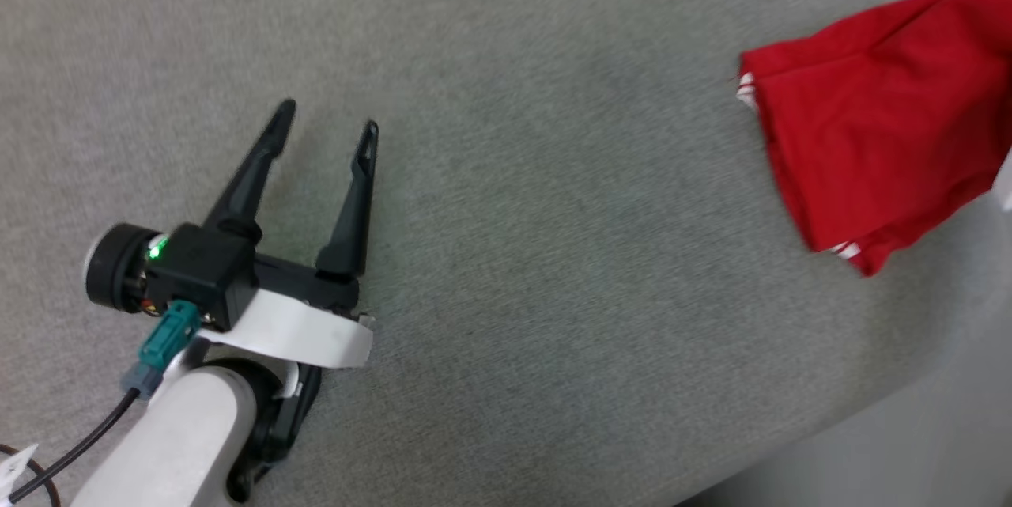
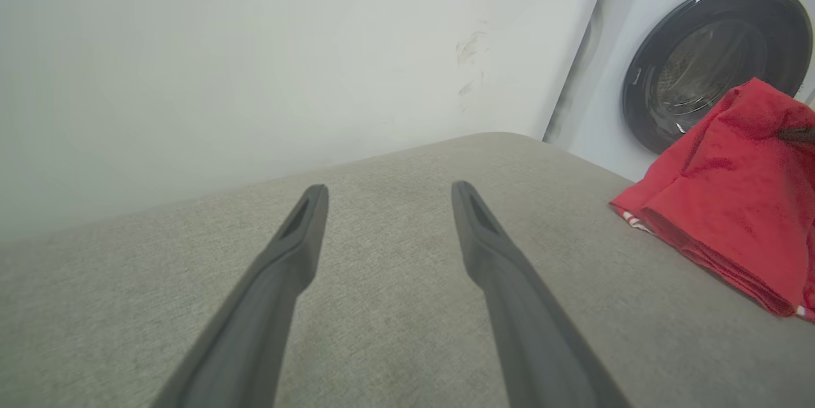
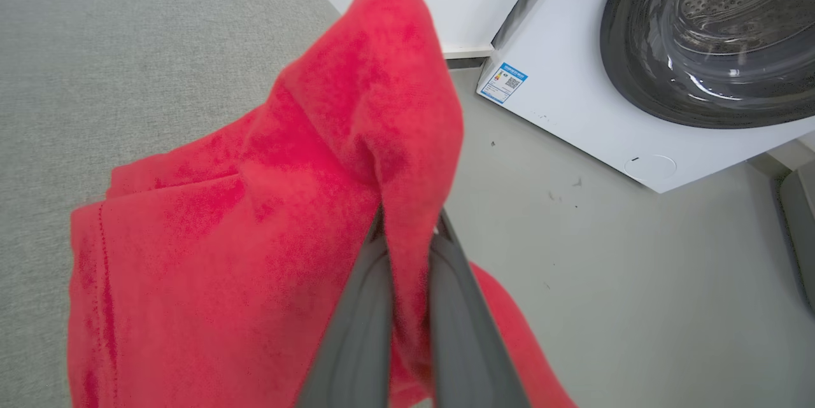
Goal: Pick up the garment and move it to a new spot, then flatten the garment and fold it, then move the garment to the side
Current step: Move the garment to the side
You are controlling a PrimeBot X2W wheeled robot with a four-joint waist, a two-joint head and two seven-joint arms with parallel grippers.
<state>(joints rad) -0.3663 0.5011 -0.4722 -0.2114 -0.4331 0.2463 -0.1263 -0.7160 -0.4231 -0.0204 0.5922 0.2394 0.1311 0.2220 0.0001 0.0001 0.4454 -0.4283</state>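
Note:
The red garment (image 1: 877,135) lies folded at the far right of the grey padded surface (image 1: 553,254), one end lifted toward the upper right corner of the head view. White stripe trim shows at its edges; the letters are hidden. In the right wrist view my right gripper (image 3: 407,230) is shut on a raised fold of the garment (image 3: 267,217), red cloth pinched between its two fingers. My left gripper (image 1: 328,115) hovers open over bare surface at the left, far from the cloth. The left wrist view has the garment (image 2: 732,204) at its right edge, beyond the open left gripper (image 2: 385,191).
A white washing machine (image 3: 637,77) with a dark round door stands just past the surface's right end. A pale wall (image 2: 255,45) rises behind the surface. Grey floor (image 3: 637,281) lies below the surface's edge.

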